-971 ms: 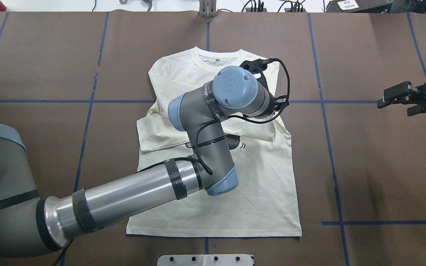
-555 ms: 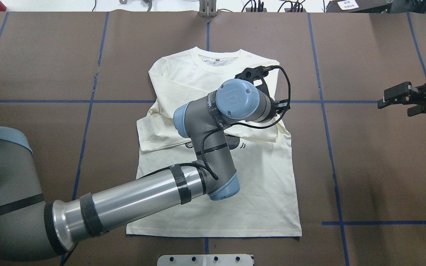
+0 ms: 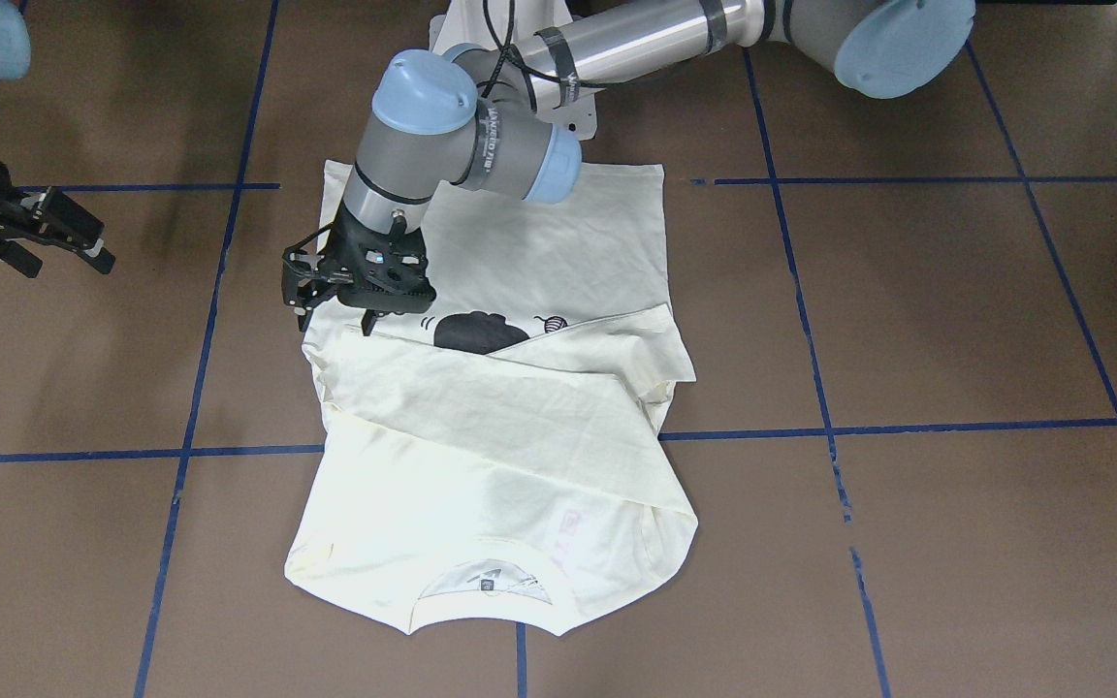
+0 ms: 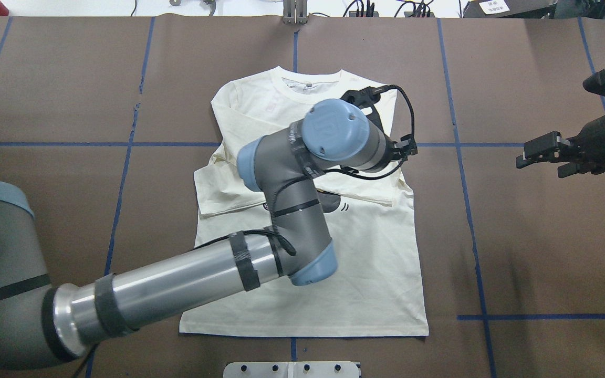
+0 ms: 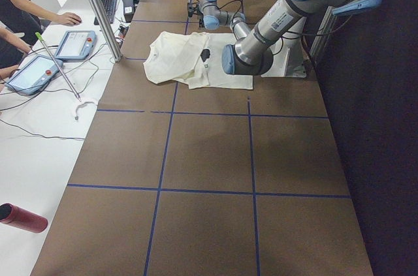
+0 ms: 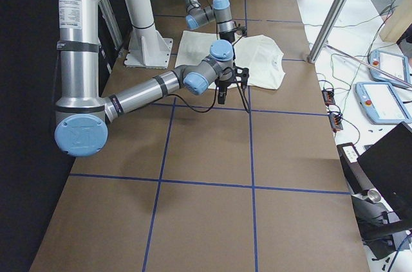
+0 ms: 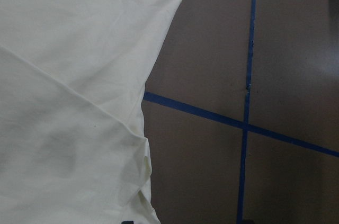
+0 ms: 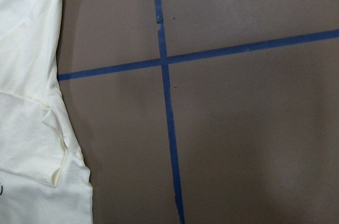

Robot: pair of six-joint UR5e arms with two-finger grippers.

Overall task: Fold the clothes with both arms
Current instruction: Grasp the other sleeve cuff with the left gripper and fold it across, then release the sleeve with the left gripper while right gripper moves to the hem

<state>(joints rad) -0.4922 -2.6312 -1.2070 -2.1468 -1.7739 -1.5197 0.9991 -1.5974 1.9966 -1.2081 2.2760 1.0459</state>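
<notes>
The shirt [image 4: 376, 262] lies flat in the middle of the desk [image 4: 518, 236]. Its collar [image 4: 310, 84] points to the edge away from the robot and its hem [image 4: 302, 332] to the robot's own edge. Both sleeves [image 3: 481, 407] are folded across the chest, so only a bit of the black cat print [image 3: 476, 333] peeks out below them.

The left gripper [image 3: 340, 305] hangs just above the shirt's side edge that faces the desk's right end, at about chest height. As far as I can make out its fingers are spread, with nothing between them. The right gripper [image 4: 541, 160] hovers over bare desk well apart from the shirt, toward the right end, and it is also spread and empty.

That shirt looks like thin, limp cotton: light, no stiffness, nothing to break. I'd expect it to sag and crease wherever it isn't held, and the loose sleeves could slide off if it gets jerked. To my eye the sensible holds are the two hem corners, one per arm, pinched right at the edge so the fingers catch both layers. Lifted together and level, the bottom half should go up toward the collar without twisting. A grab in the middle of the cloth would likely just bunch it.
</notes>
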